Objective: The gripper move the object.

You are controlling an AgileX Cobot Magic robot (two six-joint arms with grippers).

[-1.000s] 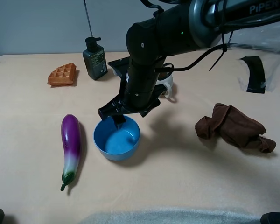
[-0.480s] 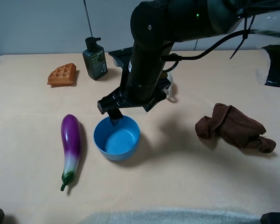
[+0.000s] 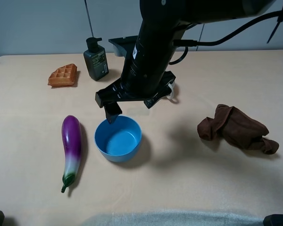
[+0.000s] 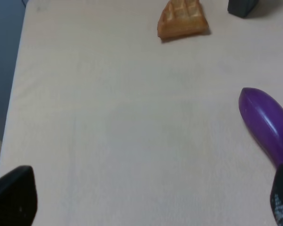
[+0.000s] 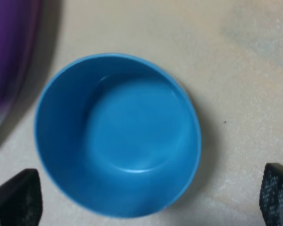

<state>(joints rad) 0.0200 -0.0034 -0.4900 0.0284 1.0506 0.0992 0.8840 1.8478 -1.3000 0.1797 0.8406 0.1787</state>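
The bright-blue bowl [image 3: 118,138] stands upright on the table, just right of the eggplant. It fills the right wrist view [image 5: 118,134], seen from straight above and empty inside. My right gripper [image 3: 127,113] hangs above the bowl's far rim with its jaws spread wide and nothing between them; one finger [image 3: 112,113] shows above the rim. In the right wrist view the gripper [image 5: 146,197] has both fingertips at the frame corners, wider than the bowl. My left gripper [image 4: 146,202] is open and empty over bare table.
A purple eggplant [image 3: 71,149] lies left of the bowl. A waffle [image 3: 63,75] and a dark bottle [image 3: 95,60] stand at the back left. A cream teapot [image 3: 171,91] is mostly hidden behind the right arm. A brown cloth [image 3: 237,128] lies at the right.
My right gripper has risen from inside the bowl to above its rim, staying open. The bowl has not moved.
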